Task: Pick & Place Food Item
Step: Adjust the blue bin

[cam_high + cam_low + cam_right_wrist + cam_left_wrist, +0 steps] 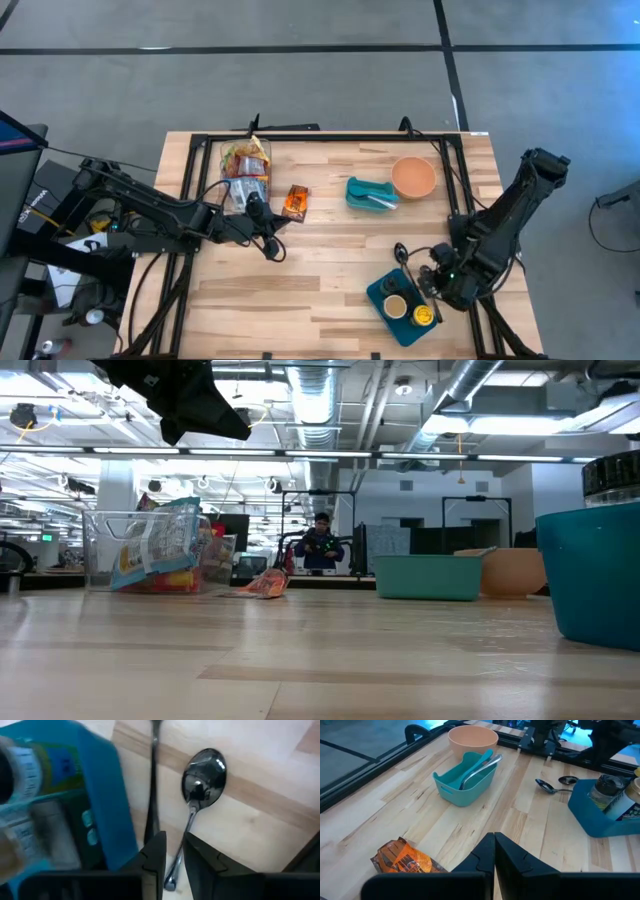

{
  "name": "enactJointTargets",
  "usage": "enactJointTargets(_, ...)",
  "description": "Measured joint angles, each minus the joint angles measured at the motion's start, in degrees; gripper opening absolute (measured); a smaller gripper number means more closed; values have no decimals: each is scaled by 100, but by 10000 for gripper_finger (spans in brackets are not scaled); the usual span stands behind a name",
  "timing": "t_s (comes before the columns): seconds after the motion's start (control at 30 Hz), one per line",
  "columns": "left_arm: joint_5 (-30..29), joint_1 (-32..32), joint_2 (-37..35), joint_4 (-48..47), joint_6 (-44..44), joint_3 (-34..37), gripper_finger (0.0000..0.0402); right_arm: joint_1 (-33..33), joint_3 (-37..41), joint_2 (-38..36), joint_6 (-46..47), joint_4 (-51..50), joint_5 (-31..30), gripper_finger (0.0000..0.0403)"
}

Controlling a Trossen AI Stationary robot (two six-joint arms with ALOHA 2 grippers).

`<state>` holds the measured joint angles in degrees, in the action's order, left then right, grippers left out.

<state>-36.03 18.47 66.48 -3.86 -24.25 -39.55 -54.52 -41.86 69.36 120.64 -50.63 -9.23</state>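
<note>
Orange snack packet (294, 202) is lying flat on the table (320, 285), just beside the clear bin of snacks (246, 170), on the side toward the teal bin (370, 193).

Left gripper (268, 225) is clenched on nothing, just short of the packet and by far the nearer; its wrist view shows the packet (402, 857) close ahead and off to one side.

Right gripper (437, 283) is narrowly parted over a spoon (197, 790) by the blue tray (385, 312), well apart from the packet, nothing held.

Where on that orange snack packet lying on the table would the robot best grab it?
Probably from straight above, pinching across the narrow width of the orange snack packet. It lies flat on the wooden table with bare wood on both long sides, so fingers could slide down either side. The crinkled end nearest the left end effector, which is shut just beside it, also looks raised enough to pinch.
</note>
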Motion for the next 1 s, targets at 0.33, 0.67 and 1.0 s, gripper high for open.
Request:
enactJointTargets(0.33, 0, -2, 0, 3, 0, -1, 1, -56, 36, 568, -1, 908, 28, 37)
enactJointTargets(0.67, 2, 0, 0, 4, -2, -2, 1, 49, 36, 1014, -64, 1643, 36, 3)
enactJointTargets(1.0, 2, -2, 0, 2, -1, -2, 1, 289, 36, 1061, -283, 2061, 35, 1)
